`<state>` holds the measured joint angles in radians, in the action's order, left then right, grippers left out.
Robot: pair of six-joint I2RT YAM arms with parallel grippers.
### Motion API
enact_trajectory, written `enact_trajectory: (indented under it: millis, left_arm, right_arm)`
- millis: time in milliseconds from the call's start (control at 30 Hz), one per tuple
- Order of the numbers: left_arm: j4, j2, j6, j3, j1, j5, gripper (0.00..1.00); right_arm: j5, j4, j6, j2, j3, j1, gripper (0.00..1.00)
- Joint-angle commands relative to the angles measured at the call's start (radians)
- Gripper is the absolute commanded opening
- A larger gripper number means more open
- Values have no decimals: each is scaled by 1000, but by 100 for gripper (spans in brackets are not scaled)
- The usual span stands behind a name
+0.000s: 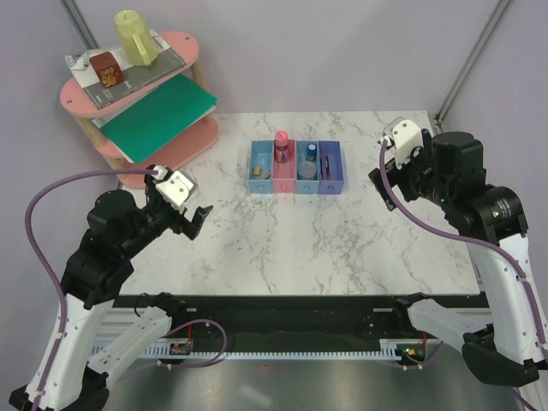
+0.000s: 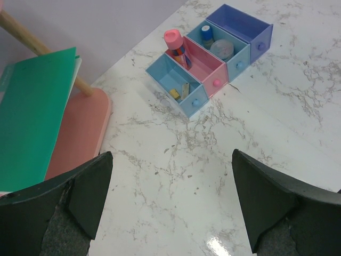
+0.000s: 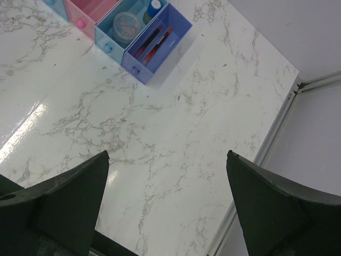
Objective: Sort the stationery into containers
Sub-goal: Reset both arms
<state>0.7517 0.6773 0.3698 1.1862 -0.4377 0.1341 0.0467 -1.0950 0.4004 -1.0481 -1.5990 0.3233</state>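
Observation:
The containers are four joined bins at the table's far middle. Two tan blocks lie in the left light blue bin. A pink-capped tube stands in the pink bin. A blue-capped bottle shares the third bin with a clear jar. A black pen and a red pen lie in the purple bin. My left gripper hangs open over bare marble, near and left of the bins, nothing between its fingers. My right gripper is open and empty, right of the bins.
A pink three-tier shelf stands at the far left, with a yellow cup and a brown box on top and a green folder on the middle tier. The table's right edge and a metal frame post lie under the right arm.

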Motion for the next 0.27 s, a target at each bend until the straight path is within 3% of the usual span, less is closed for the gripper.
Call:
enact_trajectory:
  millis: [0, 233]
  left_arm:
    - [-12, -10, -40, 15, 10, 13, 100]
    - [-22, -9, -45, 6, 13, 19, 100]
  right_arm:
    - [18, 18, -15, 0, 2, 0, 98]
    - [12, 23, -11, 0, 8, -1, 98]
